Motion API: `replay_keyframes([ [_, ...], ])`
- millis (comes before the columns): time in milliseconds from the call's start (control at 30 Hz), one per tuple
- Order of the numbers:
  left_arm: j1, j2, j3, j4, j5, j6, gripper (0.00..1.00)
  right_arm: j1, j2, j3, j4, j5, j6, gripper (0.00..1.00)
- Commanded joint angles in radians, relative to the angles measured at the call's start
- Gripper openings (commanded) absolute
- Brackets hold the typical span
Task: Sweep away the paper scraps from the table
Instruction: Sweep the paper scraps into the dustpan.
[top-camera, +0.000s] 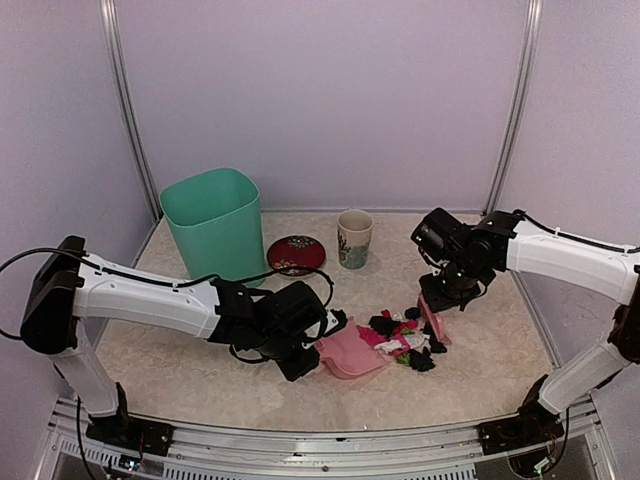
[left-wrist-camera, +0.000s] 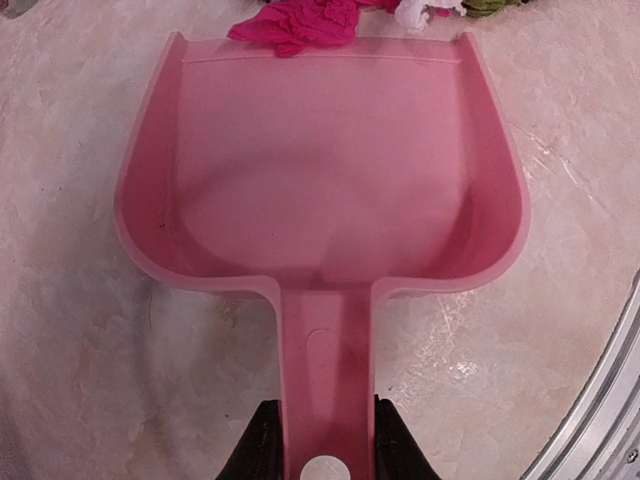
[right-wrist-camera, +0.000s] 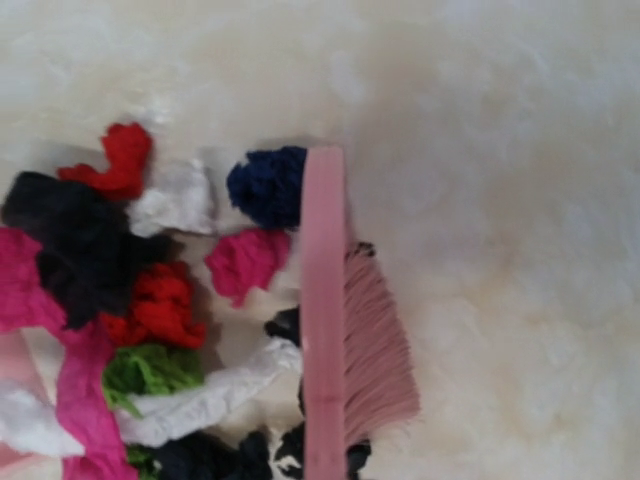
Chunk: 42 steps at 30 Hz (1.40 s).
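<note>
The paper scraps (top-camera: 405, 335) lie in a mixed black, red, pink, white and green heap on the beige table (top-camera: 180, 360), right of centre. A pink dustpan (top-camera: 350, 355) lies flat with its mouth against the heap's left side. My left gripper (top-camera: 305, 345) is shut on its handle (left-wrist-camera: 325, 400), and pink scraps (left-wrist-camera: 300, 22) touch the pan's lip. My right gripper (top-camera: 443, 295) holds a pink brush (top-camera: 433, 322) upright at the heap's right edge. In the right wrist view the brush (right-wrist-camera: 325, 320) stands against the scraps (right-wrist-camera: 150, 300), its bristles splayed away from them; my fingers are out of frame.
A green bin (top-camera: 212, 222) stands at the back left. Beside it are a red round plate (top-camera: 296, 253) and a patterned cup (top-camera: 354, 238). The metal front rail (top-camera: 300, 440) runs along the near edge, in front of the dustpan handle (left-wrist-camera: 600, 420).
</note>
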Motion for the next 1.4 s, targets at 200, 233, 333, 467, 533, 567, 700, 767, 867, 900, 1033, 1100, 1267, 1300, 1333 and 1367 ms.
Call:
replay_keyframes([
  [200,0.013,0.035,0.023,0.006,0.003,0.024,0.0,0.084,0.105,0.073,0.097,-0.088,-0.079,0.0],
  [233,0.012,0.036,0.023,0.008,0.004,0.022,0.0,0.094,0.113,0.082,0.102,-0.092,-0.078,0.0],
  [333,0.013,0.035,0.007,0.028,0.011,0.013,0.0,0.123,0.134,0.111,0.114,-0.117,-0.078,0.0],
  [467,0.017,0.027,-0.03,0.068,0.014,-0.01,0.0,0.152,0.155,0.139,0.133,-0.142,-0.078,0.0],
  [533,0.018,0.027,-0.046,0.084,0.014,-0.022,0.0,0.166,0.164,0.148,0.143,-0.159,-0.078,0.0],
  [567,0.019,0.028,-0.054,0.094,0.012,-0.031,0.0,0.172,0.167,0.154,0.147,-0.167,-0.094,0.0],
  [700,0.023,0.025,-0.09,0.139,0.006,-0.061,0.0,0.198,0.176,0.175,0.147,-0.186,-0.121,0.0],
  [767,0.025,0.021,-0.109,0.167,0.003,-0.077,0.0,0.206,0.177,0.187,0.138,-0.19,-0.125,0.0],
  [867,0.028,0.012,-0.144,0.214,-0.004,-0.092,0.0,0.211,0.168,0.197,0.116,-0.186,-0.129,0.0],
  [900,0.029,0.009,-0.154,0.232,-0.006,-0.097,0.0,0.213,0.164,0.199,0.112,-0.181,-0.13,0.0],
  [1033,0.03,0.003,-0.191,0.281,-0.03,-0.117,0.0,0.213,0.123,0.199,0.105,-0.151,-0.136,0.0],
  [1100,0.03,-0.001,-0.205,0.297,-0.039,-0.119,0.0,0.213,0.104,0.197,0.098,-0.118,-0.138,0.0],
  [1267,0.026,-0.022,-0.236,0.333,-0.034,-0.119,0.0,0.212,0.085,0.218,0.051,-0.003,-0.115,0.0],
  [1300,0.023,-0.027,-0.242,0.338,-0.035,-0.12,0.0,0.213,0.084,0.225,0.037,0.028,-0.107,0.0],
  [1333,0.021,-0.032,-0.248,0.341,-0.032,-0.121,0.0,0.213,0.083,0.23,0.023,0.054,-0.098,0.0],
  [1367,0.018,-0.035,-0.253,0.344,-0.03,-0.122,0.0,0.212,0.082,0.236,0.007,0.081,-0.093,0.0],
])
